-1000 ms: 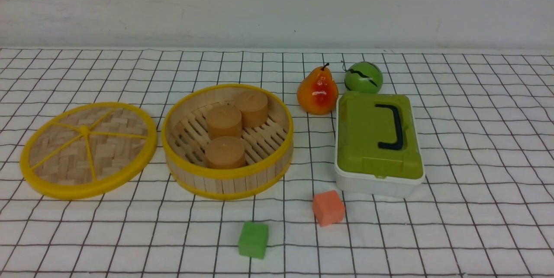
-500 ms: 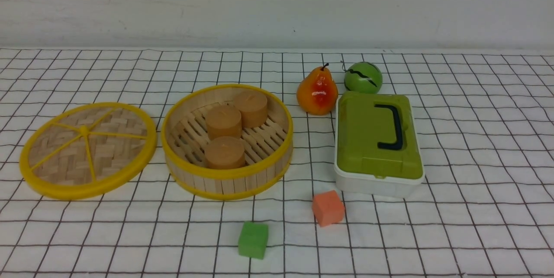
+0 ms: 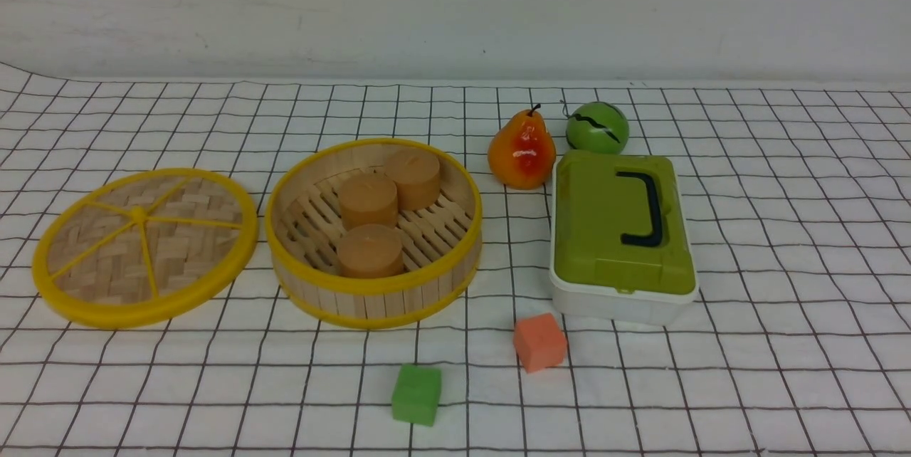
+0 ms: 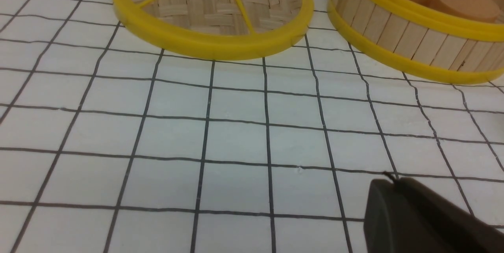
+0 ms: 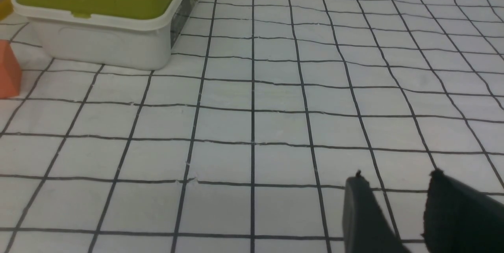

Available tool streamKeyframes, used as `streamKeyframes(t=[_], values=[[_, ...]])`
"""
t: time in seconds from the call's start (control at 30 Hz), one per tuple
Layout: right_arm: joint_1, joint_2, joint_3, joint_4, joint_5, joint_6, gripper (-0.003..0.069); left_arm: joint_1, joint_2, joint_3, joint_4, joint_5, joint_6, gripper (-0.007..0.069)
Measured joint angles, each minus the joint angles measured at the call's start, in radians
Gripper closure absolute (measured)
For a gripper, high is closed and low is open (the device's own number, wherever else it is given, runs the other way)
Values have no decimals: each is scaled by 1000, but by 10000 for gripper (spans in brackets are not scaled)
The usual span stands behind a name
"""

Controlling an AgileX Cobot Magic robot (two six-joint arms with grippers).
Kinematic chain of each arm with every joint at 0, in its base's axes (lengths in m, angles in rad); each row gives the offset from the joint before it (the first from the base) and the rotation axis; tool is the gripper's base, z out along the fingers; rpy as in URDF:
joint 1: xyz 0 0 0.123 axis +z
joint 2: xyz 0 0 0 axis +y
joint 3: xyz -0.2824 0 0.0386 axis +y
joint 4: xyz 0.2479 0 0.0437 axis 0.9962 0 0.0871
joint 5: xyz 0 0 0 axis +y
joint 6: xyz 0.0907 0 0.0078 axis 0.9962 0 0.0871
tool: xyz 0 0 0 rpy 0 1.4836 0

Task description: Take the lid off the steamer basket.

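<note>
Front view showed the lid (image 3: pixel 146 247) lying flat beside the open steamer basket (image 3: pixel 374 229), so the task looked done; the best move, I judged, was keeping the empty right gripper (image 5: pixel 397 201), its fingers slightly apart, and the left gripper (image 4: pixel 417 213), shut and empty, clear.

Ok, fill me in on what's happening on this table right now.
Nothing is being handled. The lid is already off, lying flat on the checked cloth just left of the steamer basket, which sits open with three brown cylinders inside. Neither arm shows in the front view. The right gripper holds nothing, its fingers slightly apart over bare cloth; the dark fingers of the left gripper are shut together.
</note>
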Motion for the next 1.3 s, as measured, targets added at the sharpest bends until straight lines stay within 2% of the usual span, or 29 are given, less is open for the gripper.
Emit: streamKeyframes(t=[1.3], values=[[0,0,0,0,0,0,419,0,0,0,0,1,0,606]])
